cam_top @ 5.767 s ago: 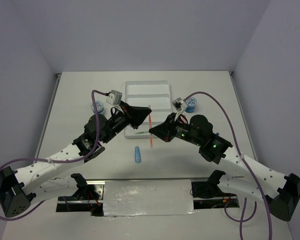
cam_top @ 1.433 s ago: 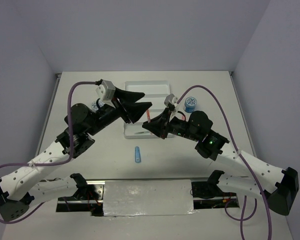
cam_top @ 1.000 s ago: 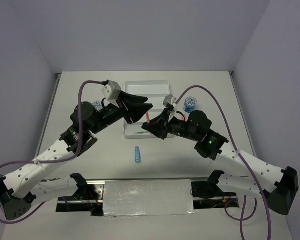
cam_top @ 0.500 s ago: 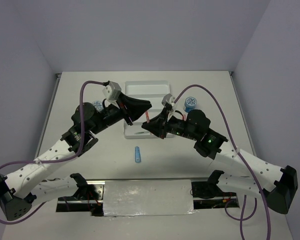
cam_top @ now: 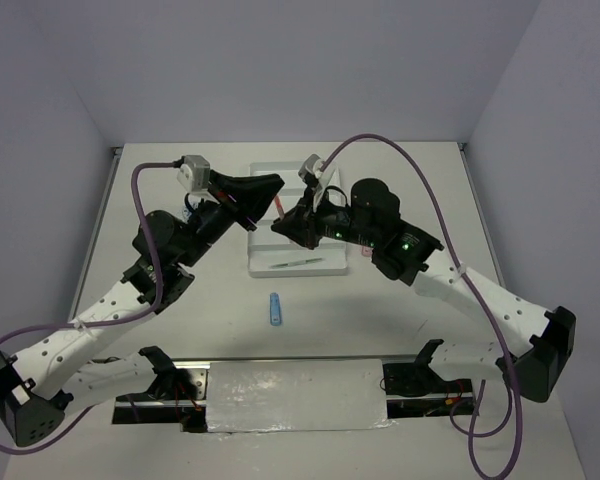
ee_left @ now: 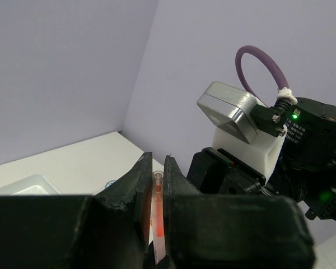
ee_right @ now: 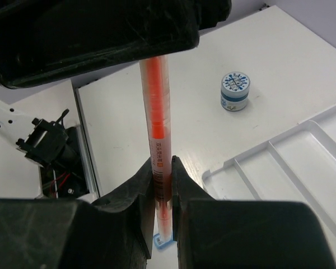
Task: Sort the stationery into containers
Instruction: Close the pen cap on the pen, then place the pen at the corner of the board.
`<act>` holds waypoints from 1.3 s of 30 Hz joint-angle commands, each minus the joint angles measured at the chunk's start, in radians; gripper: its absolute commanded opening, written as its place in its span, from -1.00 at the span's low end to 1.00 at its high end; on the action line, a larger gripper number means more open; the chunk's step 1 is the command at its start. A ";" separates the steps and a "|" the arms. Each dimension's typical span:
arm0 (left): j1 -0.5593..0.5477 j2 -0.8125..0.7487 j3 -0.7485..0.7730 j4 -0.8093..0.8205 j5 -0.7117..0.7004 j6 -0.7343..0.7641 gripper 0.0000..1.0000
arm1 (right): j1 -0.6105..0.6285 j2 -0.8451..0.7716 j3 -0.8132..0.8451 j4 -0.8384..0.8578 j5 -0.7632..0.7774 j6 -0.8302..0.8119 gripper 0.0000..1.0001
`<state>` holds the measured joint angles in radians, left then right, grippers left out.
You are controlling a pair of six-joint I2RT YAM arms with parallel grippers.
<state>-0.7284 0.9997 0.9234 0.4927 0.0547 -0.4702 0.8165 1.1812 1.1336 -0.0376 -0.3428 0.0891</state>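
An orange pen [cam_top: 280, 207] is held in the air over the white divided tray [cam_top: 332, 264], gripped at both ends. My left gripper [cam_top: 270, 188] is shut on its far end, which shows between the jaws in the left wrist view [ee_left: 155, 213]. My right gripper [cam_top: 283, 222] is shut on the pen's printed part [ee_right: 160, 134]. A thin grey-green pen [cam_top: 295, 263] lies in the tray's nearest compartment. A short blue stick [cam_top: 275, 307] lies on the table in front of the tray. One blue-white tub [ee_right: 236, 91] stands on the table; the other is hidden.
The tray's long compartments [ee_right: 285, 162] lie under and to the right of the right gripper. The blue stick's end [ee_right: 162, 242] shows below the right jaws. Purple cables arc over both arms. A metal rail [cam_top: 295, 392] runs along the near edge.
Both grippers have moved away from me and a little left, carrying the orange pen from the tray's near edge to above its middle. The right arm has swung in over the tray.
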 commanded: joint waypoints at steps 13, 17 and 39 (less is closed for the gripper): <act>-0.031 -0.052 0.001 -0.537 -0.302 -0.084 -1.00 | -0.039 0.078 0.052 0.214 -0.145 -0.216 -1.00; -0.022 -0.093 0.167 -0.634 -0.499 -0.096 0.05 | -0.040 0.103 -0.083 0.217 -0.144 -0.270 -1.00; -0.023 -0.371 0.178 -0.945 -0.748 -0.081 0.99 | -0.063 0.670 0.236 -0.367 0.370 -0.726 -1.00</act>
<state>-0.7506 0.6098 1.1252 -0.4023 -0.7315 -0.5545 0.7692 1.8229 1.3109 -0.3695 -0.0387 -0.5724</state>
